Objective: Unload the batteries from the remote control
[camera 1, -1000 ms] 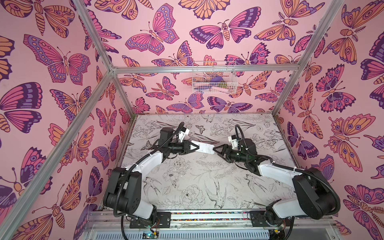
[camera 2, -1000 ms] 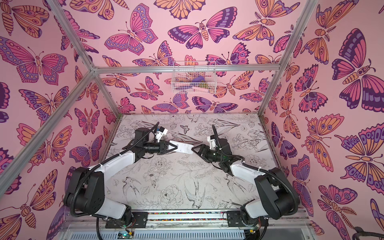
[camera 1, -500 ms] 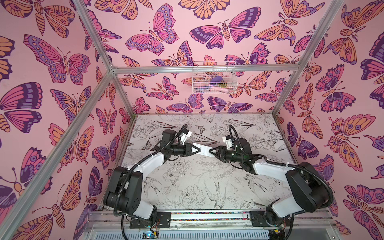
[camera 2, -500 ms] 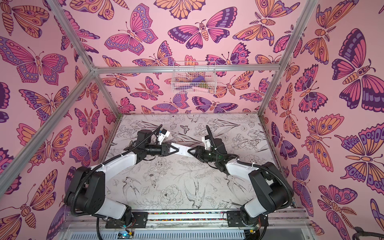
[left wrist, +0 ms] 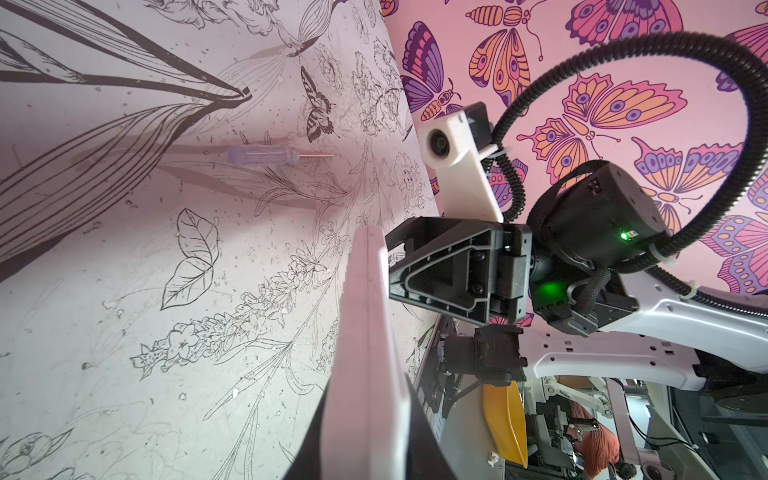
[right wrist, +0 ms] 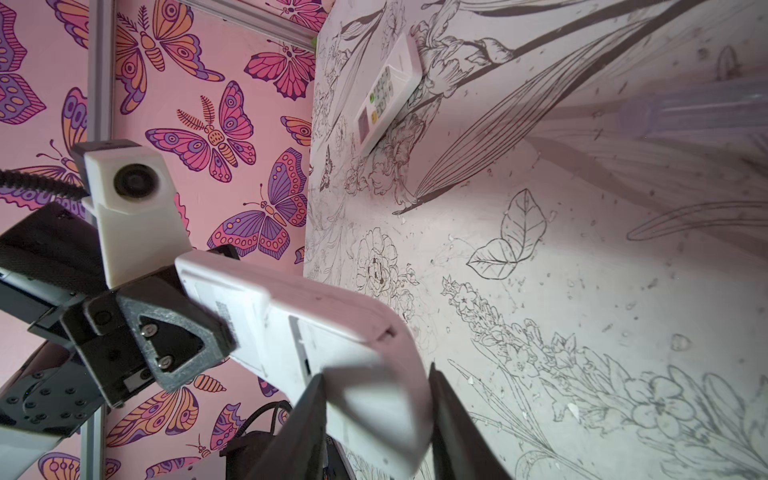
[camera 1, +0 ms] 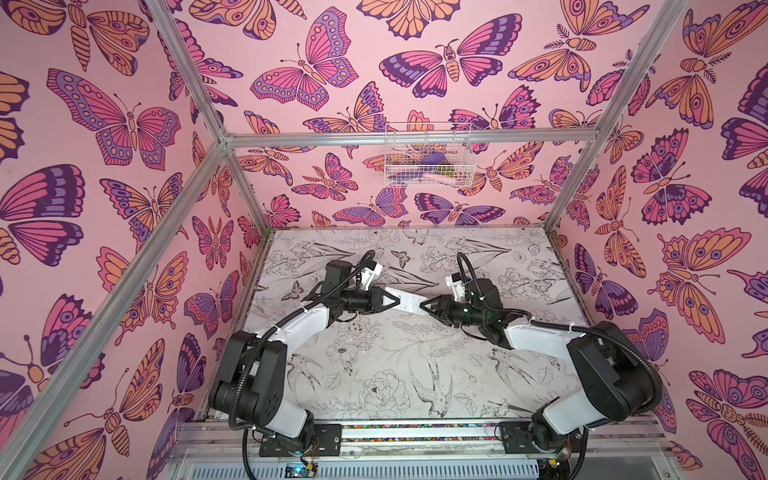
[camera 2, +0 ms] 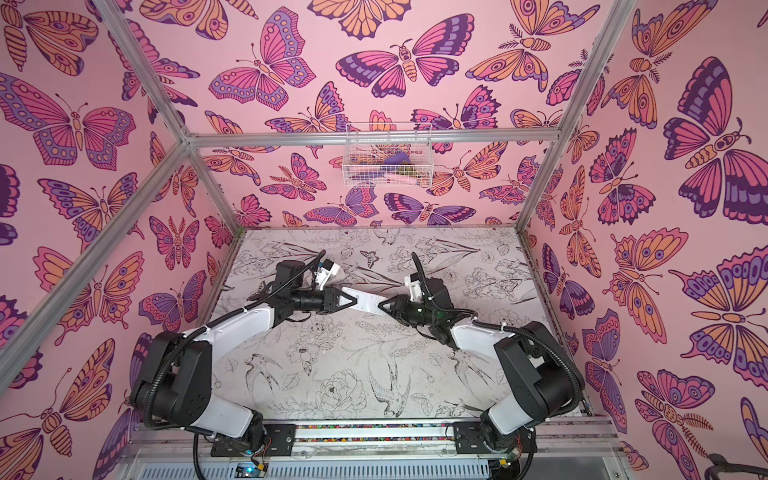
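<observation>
A white remote control (camera 1: 405, 301) (camera 2: 365, 302) hangs in the air above the middle of the table, held at both ends. My left gripper (camera 1: 392, 300) (left wrist: 365, 449) is shut on one end, the thin white body (left wrist: 365, 316) pinched edge-on between its fingers. My right gripper (camera 1: 422, 306) (right wrist: 376, 432) is shut on the other end, which fills the gap between its fingers. The right wrist view shows the remote's back (right wrist: 316, 324) with its cover in place. The batteries are hidden.
A second white remote (right wrist: 388, 95) with coloured buttons lies on the table near the left wall. A screwdriver (left wrist: 266, 156) with a clear purple handle lies on the table behind the arms. A wire basket (camera 1: 428, 156) hangs on the back wall.
My right gripper has moved left to the remote's free end and its jaws have narrowed onto it. The left gripper has carried the remote slightly to the right.
</observation>
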Tool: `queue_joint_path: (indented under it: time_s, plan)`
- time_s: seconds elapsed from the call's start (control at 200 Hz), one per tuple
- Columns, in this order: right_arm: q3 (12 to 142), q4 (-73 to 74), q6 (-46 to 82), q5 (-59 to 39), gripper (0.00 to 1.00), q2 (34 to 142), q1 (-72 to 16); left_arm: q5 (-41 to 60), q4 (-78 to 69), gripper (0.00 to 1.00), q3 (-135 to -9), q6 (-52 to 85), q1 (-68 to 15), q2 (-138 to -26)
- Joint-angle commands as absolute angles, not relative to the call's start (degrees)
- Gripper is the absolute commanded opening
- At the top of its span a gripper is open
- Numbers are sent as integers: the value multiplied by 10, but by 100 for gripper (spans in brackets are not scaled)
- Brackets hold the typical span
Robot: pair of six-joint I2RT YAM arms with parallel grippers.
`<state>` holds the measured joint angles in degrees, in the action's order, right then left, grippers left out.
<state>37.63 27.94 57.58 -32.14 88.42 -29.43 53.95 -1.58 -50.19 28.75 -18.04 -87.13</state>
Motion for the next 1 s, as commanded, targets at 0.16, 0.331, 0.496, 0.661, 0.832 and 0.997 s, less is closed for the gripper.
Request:
queue_joint_path:
  time_s: [0.16, 0.331, 0.496, 0.661, 0.832, 0.997]
  plan:
    - [374, 239, 558, -318, 46, 863, -292, 556, -22, 0, -506, 264, -185, -868]
    - [380, 212, 536, -319, 45, 839, -292, 542, -8, 0, -508, 249, -186, -870]
    - [380, 212, 531, -326, 42, 830, -292, 540, -6, 0, -508, 246, -185, -871]
    - [391, 162, 517, -299, 47, 834, -292, 539, -5, 0, -509, 246, -185, -874]
    - [416, 123, 509, -280, 65, 853, -300, 538, -4, 0, -511, 246, -185, -876]
    - [438, 120, 505, -279, 69, 868, -312, 539, -4, 0, -510, 247, -185, -876]
